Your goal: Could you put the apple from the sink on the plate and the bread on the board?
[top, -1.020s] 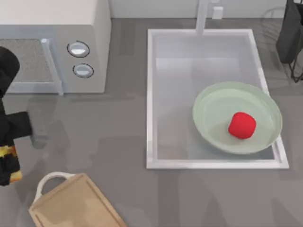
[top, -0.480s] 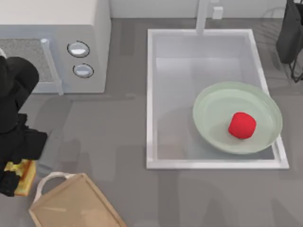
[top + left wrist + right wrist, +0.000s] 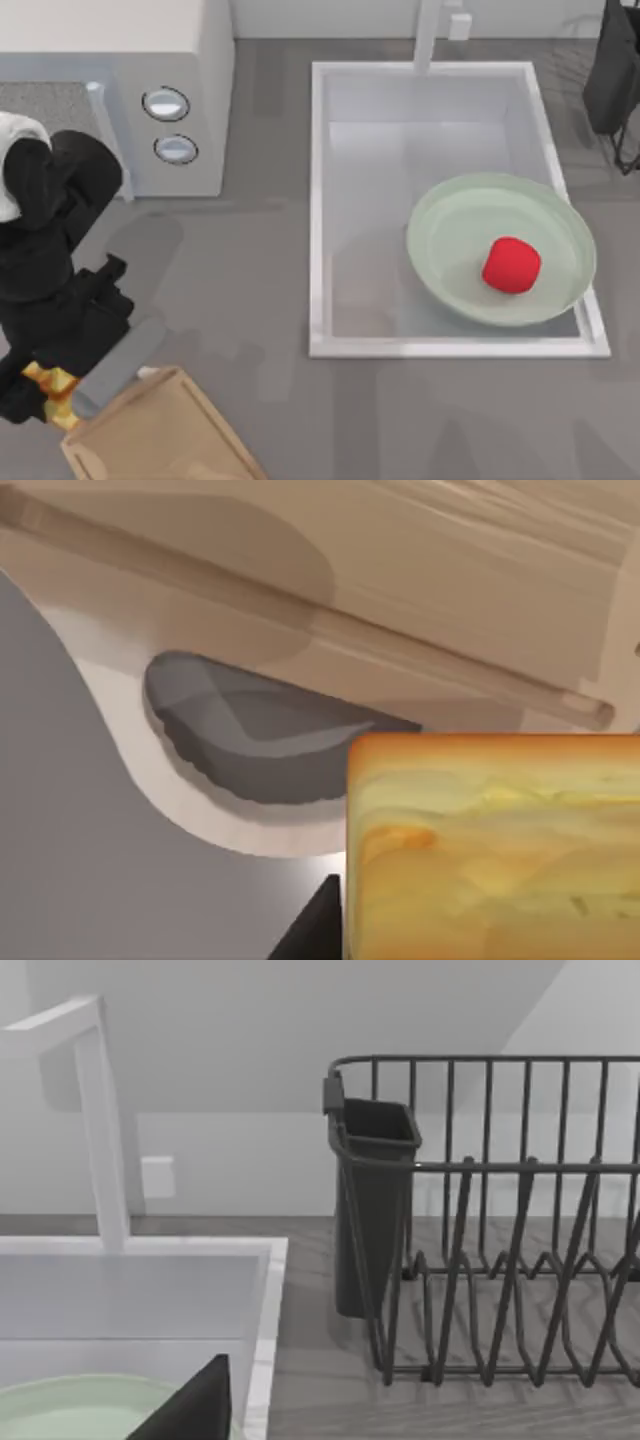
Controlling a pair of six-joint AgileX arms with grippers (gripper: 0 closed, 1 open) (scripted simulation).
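I have my left end effector [image 3: 50, 398] clamped on the bread [image 3: 492, 846] just beside the board's [image 3: 160, 432] handle end, ready to set it down there; the right arm is parked beyond the sink [image 3: 318, 200].

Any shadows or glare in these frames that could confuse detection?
Top view: the left arm's soft grey shadow falls across the table toward the board; no glare on the plate. Left wrist view: a rounded shadow lies on the board's wood, the bread evenly lit. Right wrist view: the dish rack casts faint streaks.
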